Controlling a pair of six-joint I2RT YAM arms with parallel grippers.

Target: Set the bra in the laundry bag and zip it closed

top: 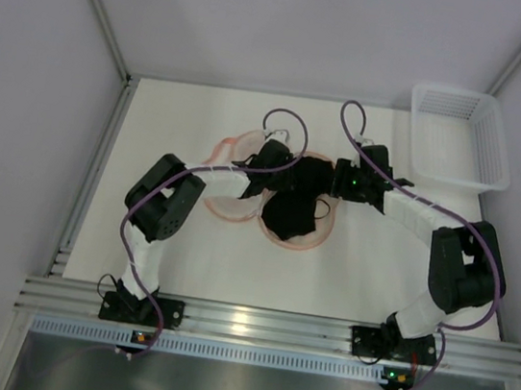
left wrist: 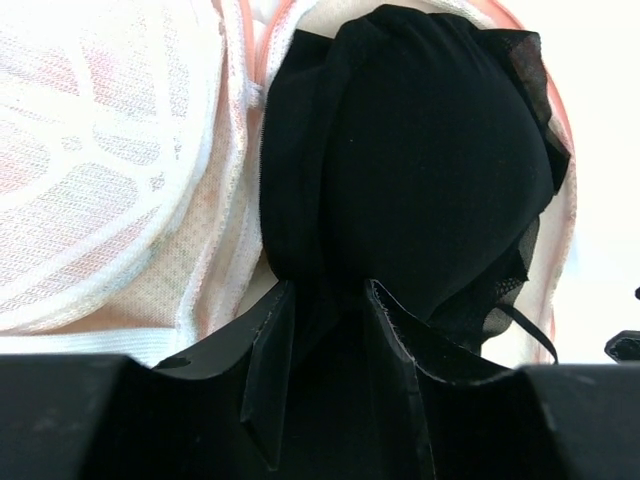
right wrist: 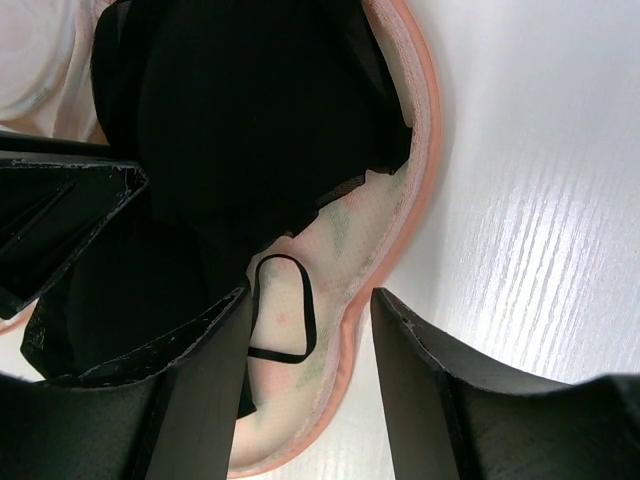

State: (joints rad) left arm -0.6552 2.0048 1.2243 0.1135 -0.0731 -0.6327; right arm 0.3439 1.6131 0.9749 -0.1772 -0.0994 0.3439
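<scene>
Nearest the arms, the table (top: 183, 262) is bare white. Beyond it the bag (right wrist: 428, 110) lies open in two round halves side by side. The bra (left wrist: 430, 160) sits heaped in the right half, a dark mound that reaches the pink rim at the far side. The left half (left wrist: 100, 170) is empty.

The left pincer (left wrist: 328, 300) comes in low from the bag's hinge side and is opening around a fold of the bra's near edge, with black cloth filling the gap between its fingers. The right pincer (right wrist: 315, 300) is spread and holding nothing. It straddles the rim, one finger inside against the bra and the other outside above the table.

The step looks like the last of the tucking, before the empty half folds over. To do it well, the left pincer should push its fold down and inward, so that no cloth rides over the rim. A thin strap loop (right wrist: 308, 315) lies on the lining just inside the rim, where a zip could catch it, so it wants nudging toward the middle. The right pincer would do best to steady the rim so the soft pouch does not slide. I cannot see the zip slider.

Farthest off, a white basket (top: 493, 140) stands in the right rear corner, well apart.
</scene>
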